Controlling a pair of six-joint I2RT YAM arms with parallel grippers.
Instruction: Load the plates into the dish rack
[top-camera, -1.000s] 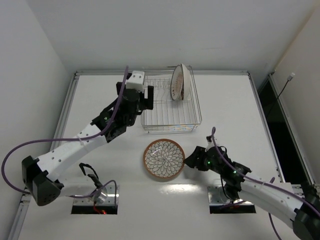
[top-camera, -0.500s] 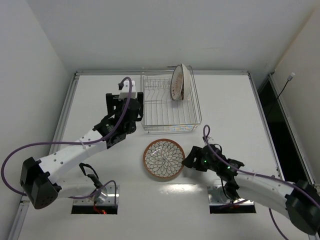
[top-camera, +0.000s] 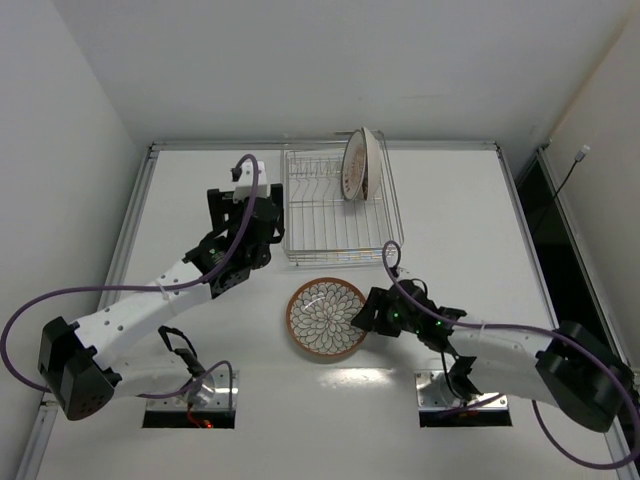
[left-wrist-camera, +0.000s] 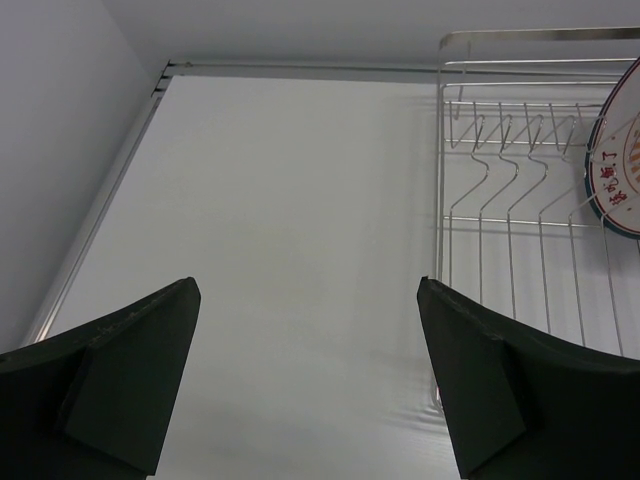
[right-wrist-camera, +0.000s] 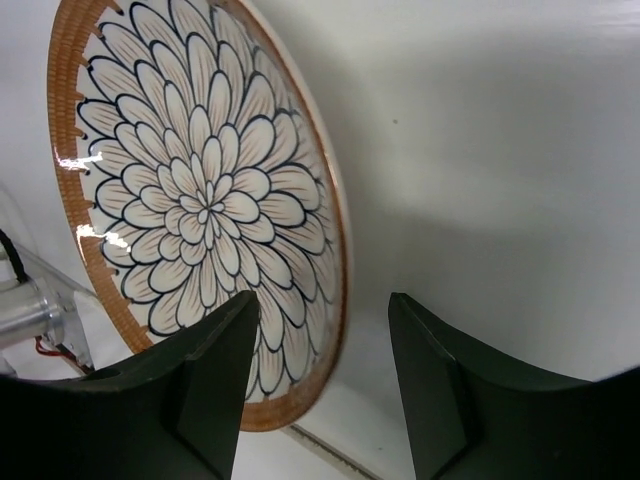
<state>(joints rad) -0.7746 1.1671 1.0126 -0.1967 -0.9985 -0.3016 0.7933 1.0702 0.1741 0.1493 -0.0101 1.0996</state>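
A brown-rimmed petal-pattern plate (top-camera: 327, 317) lies flat on the table in front of the dish rack (top-camera: 335, 232). Two plates (top-camera: 357, 165) stand upright in the rack's far right slots. My right gripper (top-camera: 364, 316) is open at the flat plate's right edge. In the right wrist view the plate (right-wrist-camera: 190, 190) fills the left side, and its rim lies between the fingers of my gripper (right-wrist-camera: 322, 320) without being pinched. My left gripper (top-camera: 243, 203) is open and empty, just left of the rack. In the left wrist view it (left-wrist-camera: 308, 300) faces bare table, with the rack (left-wrist-camera: 520, 215) and a plate's decorated front at the right.
The table has a raised metal border along the far and left sides (top-camera: 145, 190). White walls enclose the area. Two cut-outs with wiring sit near the arm bases (top-camera: 190, 400). A purple cable loops over each arm.
My left gripper has drawn back from the rack's left side toward the left. My right gripper has moved left, and the flat plate's rim now lies between its fingers.
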